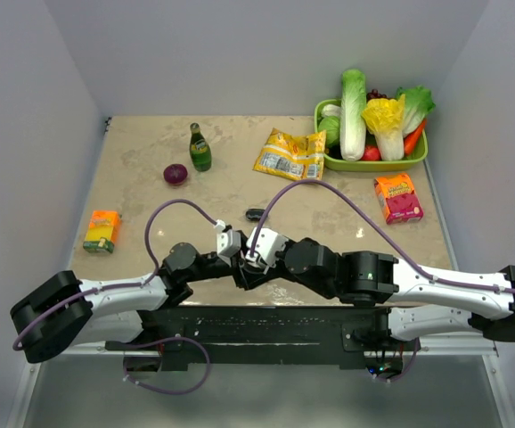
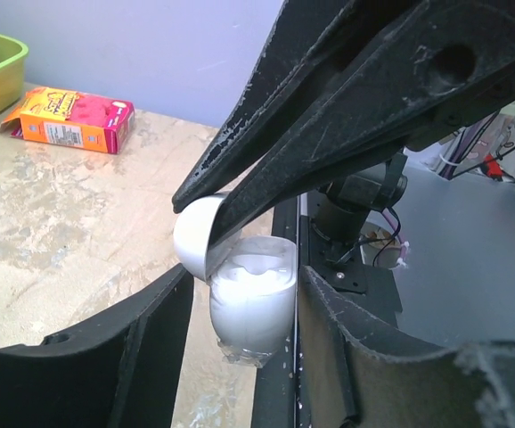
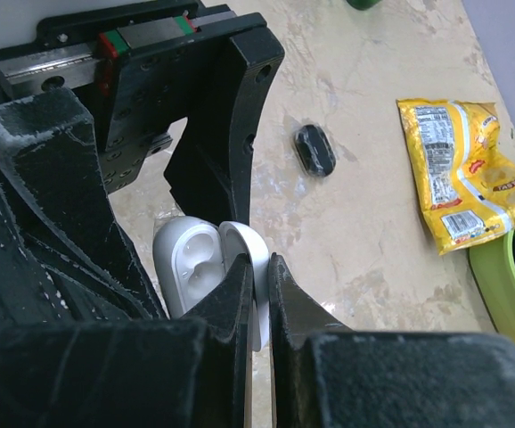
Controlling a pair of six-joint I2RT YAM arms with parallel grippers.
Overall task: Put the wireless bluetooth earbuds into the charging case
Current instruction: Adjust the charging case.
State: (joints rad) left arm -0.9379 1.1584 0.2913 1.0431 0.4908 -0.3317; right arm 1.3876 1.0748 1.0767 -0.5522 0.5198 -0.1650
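Note:
The white charging case [image 2: 250, 316] is held upright above the table near its front edge, with its lid [image 2: 193, 241] swung open. My right gripper [image 3: 263, 267] is shut on the lid [image 3: 250, 251], one finger on each side of it. Beside the lid, the case body [image 3: 189, 267] shows two moulded hollows in its top. My left gripper [image 2: 244, 278] is open around the case body, with a strip of table showing between its left finger [image 2: 142, 339] and the case. The earbuds are out of view.
A small black oval object [image 3: 314, 149] lies on the table just beyond the case. Farther back are a yellow snack bag [image 1: 290, 153], a green bottle [image 1: 200, 147], a red onion [image 1: 175, 174], two small boxes [image 1: 102, 230] [image 1: 397, 196] and a green tray of vegetables [image 1: 329, 160].

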